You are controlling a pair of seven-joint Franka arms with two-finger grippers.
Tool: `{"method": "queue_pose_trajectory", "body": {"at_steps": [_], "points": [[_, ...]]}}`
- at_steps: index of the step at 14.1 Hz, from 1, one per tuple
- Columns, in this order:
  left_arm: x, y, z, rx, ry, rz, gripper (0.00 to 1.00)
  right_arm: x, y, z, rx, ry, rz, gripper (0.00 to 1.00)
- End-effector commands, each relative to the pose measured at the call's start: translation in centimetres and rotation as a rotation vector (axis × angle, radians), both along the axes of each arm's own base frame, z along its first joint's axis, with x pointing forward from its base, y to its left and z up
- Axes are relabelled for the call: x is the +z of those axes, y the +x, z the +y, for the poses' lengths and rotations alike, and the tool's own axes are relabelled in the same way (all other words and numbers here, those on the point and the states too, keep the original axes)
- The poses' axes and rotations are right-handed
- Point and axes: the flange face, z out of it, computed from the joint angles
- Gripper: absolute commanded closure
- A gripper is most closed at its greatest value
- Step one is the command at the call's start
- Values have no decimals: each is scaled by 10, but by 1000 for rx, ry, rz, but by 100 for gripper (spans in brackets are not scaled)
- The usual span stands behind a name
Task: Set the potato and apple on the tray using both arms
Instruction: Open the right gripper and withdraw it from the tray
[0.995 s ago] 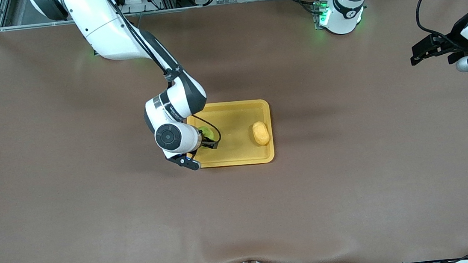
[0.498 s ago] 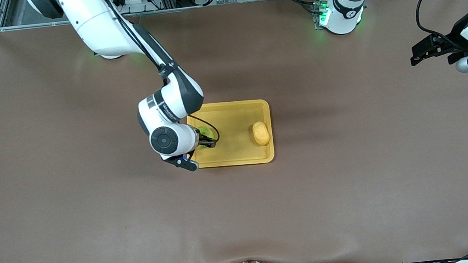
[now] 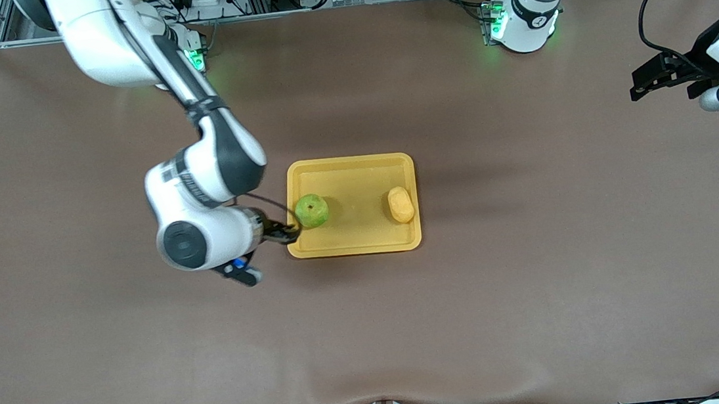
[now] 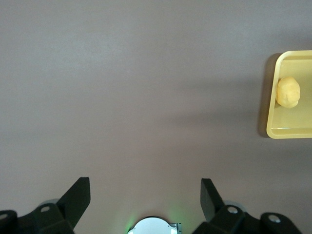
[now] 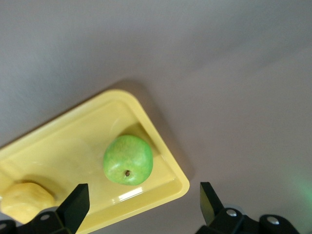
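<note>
The yellow-orange tray (image 3: 350,175) lies mid-table. The green apple (image 3: 311,210) sits on it at the end toward the right arm, also in the right wrist view (image 5: 128,160). The pale potato (image 3: 400,204) lies on the tray's end toward the left arm and shows in both wrist views (image 4: 287,92) (image 5: 24,199). My right gripper (image 3: 288,232) is open and empty, in the air over the tray's rim beside the apple. My left gripper (image 3: 642,84) is open and empty, waiting high over the left arm's end of the table.
The brown table cloth (image 3: 372,333) covers the whole table. The arm bases glow green along the farthest edge of the table (image 3: 517,22). Cables and frames stand past that edge.
My right gripper has let go of the apple and drawn back off the tray toward the right arm's end, rising. The apple stays on the tray. The left arm has not moved.
</note>
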Motion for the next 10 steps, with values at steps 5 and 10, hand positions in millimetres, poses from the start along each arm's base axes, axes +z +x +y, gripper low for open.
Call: {"method": "queue_pose_trajectory", "body": {"at_steps": [5,10], "points": [[6,2,-2,-2,-2,-6,0,90,21,-105,2,21,1,0],[22,2,-8,-16,14,-47,0,157,10,-177,125,-12,-68,0]]}}
